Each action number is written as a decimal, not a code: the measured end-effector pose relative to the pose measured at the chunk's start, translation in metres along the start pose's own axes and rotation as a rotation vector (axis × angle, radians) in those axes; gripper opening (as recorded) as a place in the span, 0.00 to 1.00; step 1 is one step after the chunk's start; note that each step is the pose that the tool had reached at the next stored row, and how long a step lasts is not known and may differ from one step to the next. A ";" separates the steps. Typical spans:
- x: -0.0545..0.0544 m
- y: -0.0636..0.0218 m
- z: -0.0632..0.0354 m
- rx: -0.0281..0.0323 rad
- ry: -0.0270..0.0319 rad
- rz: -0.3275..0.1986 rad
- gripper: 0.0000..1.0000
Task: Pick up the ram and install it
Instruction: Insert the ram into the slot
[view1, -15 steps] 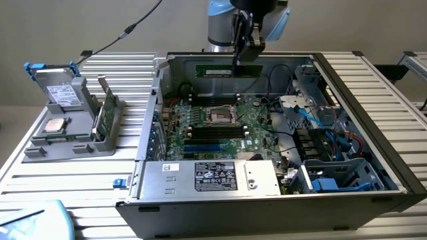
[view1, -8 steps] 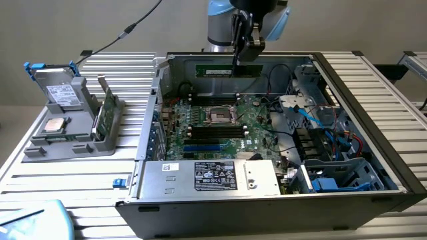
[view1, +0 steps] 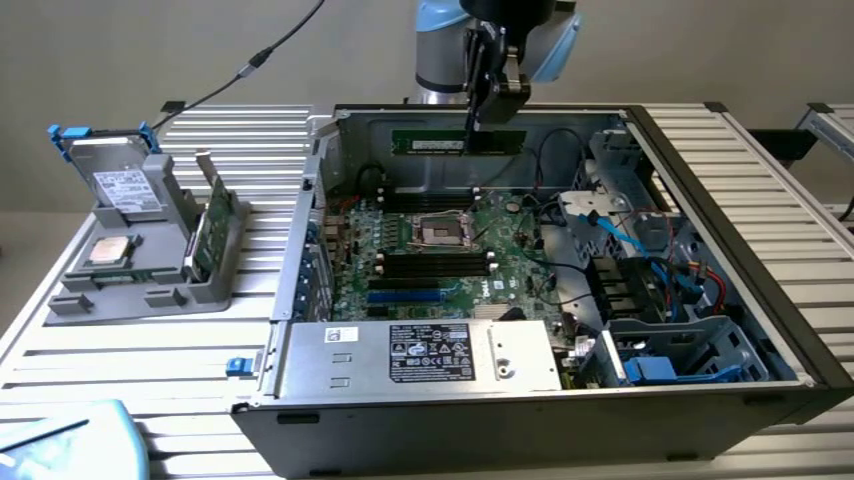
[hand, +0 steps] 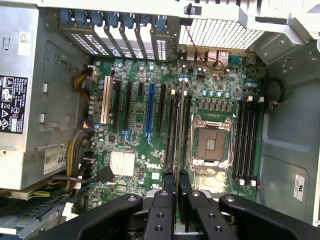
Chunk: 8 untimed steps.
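In the exterior view, the ram (view1: 434, 141) is seen clamped in the gripper (view1: 483, 125). It is held level and on edge above the motherboard (view1: 441, 270), near the far wall of the open computer case (view1: 534, 430), which is set on the counter (view1: 147, 350).

In the wrist view, the gripper (hand: 176, 186) is shown with its fingers (hand: 162, 210) drawn close together, over the black slots (hand: 177, 125) beside the CPU socket (hand: 212, 142).
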<state>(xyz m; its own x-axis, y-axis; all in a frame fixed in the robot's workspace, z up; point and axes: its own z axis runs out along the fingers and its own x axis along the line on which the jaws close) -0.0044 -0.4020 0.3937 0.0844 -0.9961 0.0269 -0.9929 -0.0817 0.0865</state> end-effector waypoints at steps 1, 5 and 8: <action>0.000 -0.0001 0.0008 0.0000 0.0003 0.000 0.15; -0.001 -0.0008 0.0078 0.0000 0.0007 0.000 0.15; -0.002 -0.0013 0.0133 0.0001 0.0006 0.000 0.15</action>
<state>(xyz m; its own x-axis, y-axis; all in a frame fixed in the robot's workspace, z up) -0.0044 -0.4001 0.3802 0.0844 -0.9961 0.0275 -0.9929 -0.0817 0.0864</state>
